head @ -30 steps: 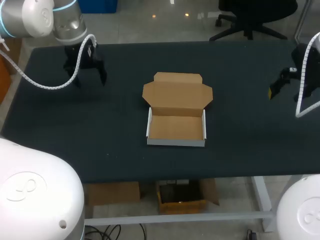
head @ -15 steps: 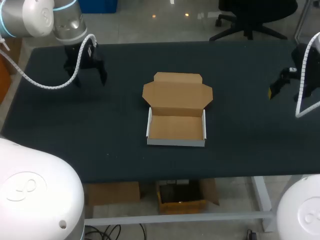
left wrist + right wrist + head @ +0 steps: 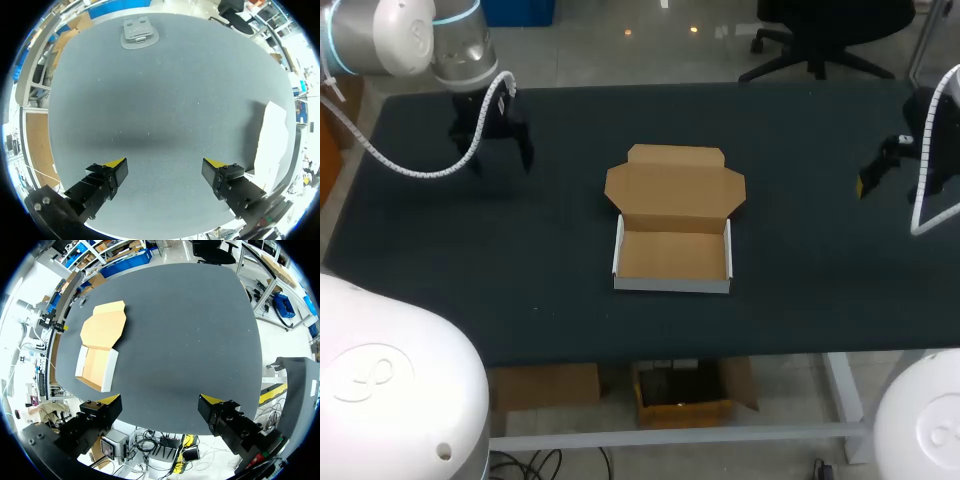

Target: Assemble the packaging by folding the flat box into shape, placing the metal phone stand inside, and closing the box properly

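Head view: right arm (image 3: 935, 140) is running off the edge; right tool (image 3: 876, 168) is showing only as a dark blur. Left wrist view: open brown-and-white cardboard box (image 3: 272, 142) is showing one white wall, interior hidden.

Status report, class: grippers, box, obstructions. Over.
Left gripper open, empty. Right gripper open, empty. Brown cardboard box, white outer walls, formed, lid open, nothing inside. Grey metal piece, possibly the stand, ahead of left gripper.
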`<state>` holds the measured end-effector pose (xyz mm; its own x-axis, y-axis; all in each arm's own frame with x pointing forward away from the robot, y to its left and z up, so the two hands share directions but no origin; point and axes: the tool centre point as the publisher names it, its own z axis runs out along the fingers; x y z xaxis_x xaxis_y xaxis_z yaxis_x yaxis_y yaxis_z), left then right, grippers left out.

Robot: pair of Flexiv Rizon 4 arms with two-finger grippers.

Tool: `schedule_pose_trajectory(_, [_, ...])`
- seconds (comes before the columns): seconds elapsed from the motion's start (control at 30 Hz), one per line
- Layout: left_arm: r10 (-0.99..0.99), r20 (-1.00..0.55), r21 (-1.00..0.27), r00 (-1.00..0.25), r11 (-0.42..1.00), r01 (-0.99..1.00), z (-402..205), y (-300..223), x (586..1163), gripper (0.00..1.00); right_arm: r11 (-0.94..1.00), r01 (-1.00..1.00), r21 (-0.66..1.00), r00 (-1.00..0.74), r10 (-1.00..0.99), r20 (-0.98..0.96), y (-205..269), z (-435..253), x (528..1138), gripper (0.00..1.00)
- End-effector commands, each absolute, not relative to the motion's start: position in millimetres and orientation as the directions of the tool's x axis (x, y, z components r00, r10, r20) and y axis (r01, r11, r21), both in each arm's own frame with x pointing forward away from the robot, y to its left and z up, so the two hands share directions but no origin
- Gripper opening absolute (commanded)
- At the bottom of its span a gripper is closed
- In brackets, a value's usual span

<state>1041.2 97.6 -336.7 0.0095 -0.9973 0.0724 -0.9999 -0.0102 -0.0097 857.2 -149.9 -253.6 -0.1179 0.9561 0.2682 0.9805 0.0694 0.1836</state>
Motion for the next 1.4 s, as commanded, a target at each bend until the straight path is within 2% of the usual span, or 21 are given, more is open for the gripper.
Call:
schedule_pose_trajectory(0.03, [-0.999,0.051,-0.001,0.013,-0.013,-1.000,-339.5,92.6,1053.3,1.00,0.070,0.981,0.180,-0.118,0.956,0.268,-150.3,-251.8,856.7,1.00])
schedule_pose_trajectory(0.83, [-0.998,-0.013,-0.092,0.064,-0.062,-0.994,-362.0,94.4,1109.8,1.00,0.070,0.981,0.180,-0.118,0.956,0.268,-150.3,-251.8,856.7,1.00])
schedule_pose_trajectory(1.4, [-0.993,0.006,-0.087,0.119,-0.119,-0.989,-374.1,114.4,1161.4,1.00,0.070,0.981,0.180,-0.118,0.956,0.268,-150.3,-251.8,856.7,1.00])
